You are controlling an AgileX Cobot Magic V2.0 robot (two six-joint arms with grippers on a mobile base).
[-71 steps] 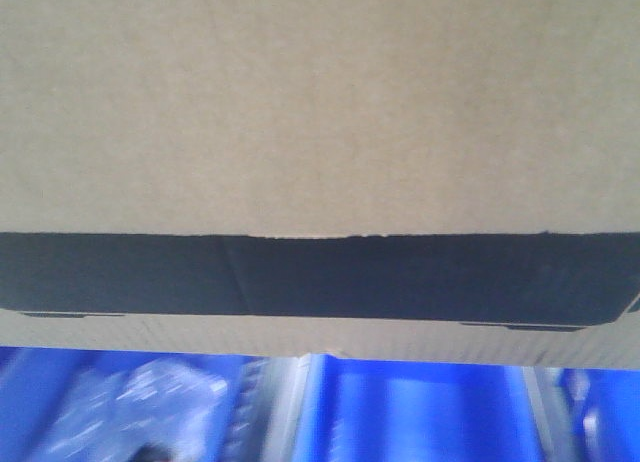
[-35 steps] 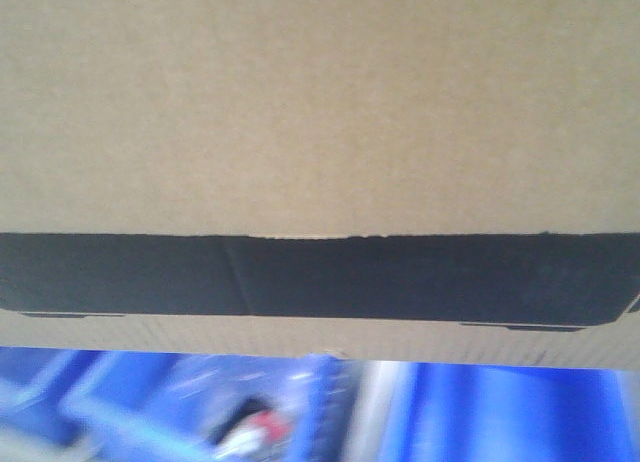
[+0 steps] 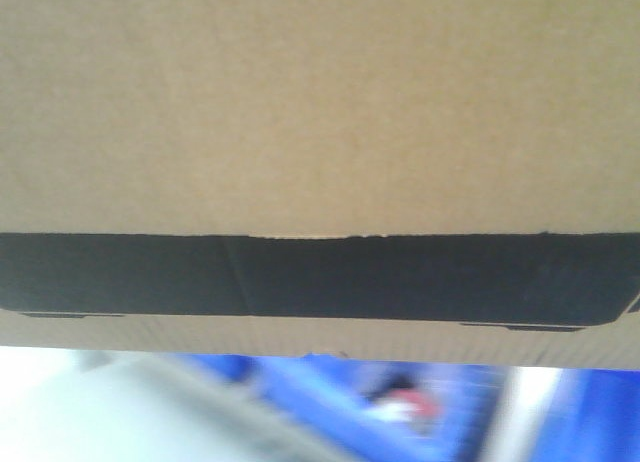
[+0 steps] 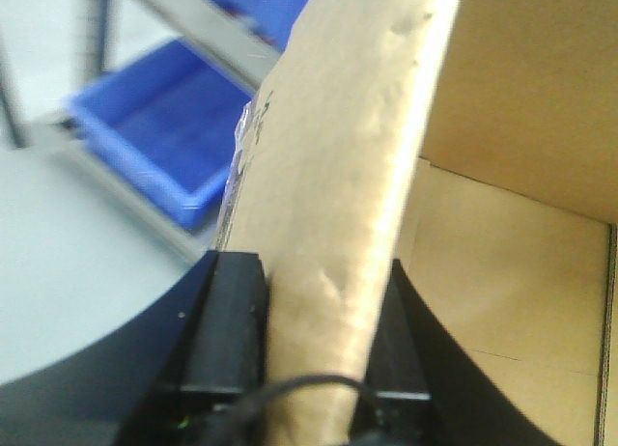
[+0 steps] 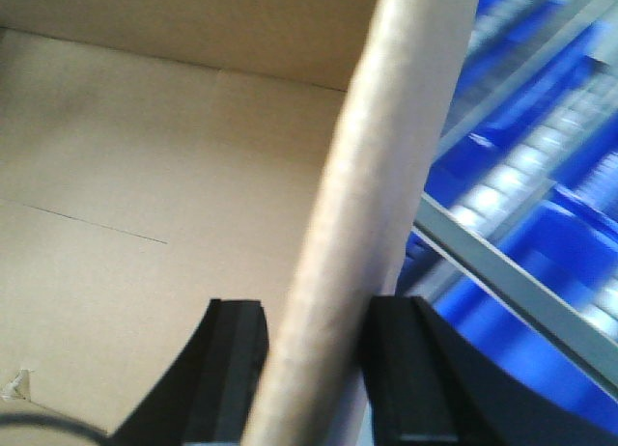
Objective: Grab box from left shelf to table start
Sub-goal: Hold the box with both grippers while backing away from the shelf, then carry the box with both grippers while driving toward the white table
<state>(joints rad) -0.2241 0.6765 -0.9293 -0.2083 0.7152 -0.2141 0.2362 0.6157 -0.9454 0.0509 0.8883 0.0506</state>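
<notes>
Both arms have the box up off its support, and it fills the front view, its black panel running across the lower part. The left gripper is clamped on the box's left wall, one finger outside and one inside the open top. The right gripper pinches the box's right wall the same way. Beyond the box's left wall sit the steel rail of the left shelf and a blue bin, so the box looks clear of the rack. Below and to the left of the box lies a smooth pale surface, most likely the floor.

This is the carry, then. The cardboard under the left fingers looks rippled, so the walls are soft. Hold the squeeze even on both sides and move the two arms as one, with no pulling apart and no twisting. Keep the box level, bring its base down flat, and only then let go.
</notes>
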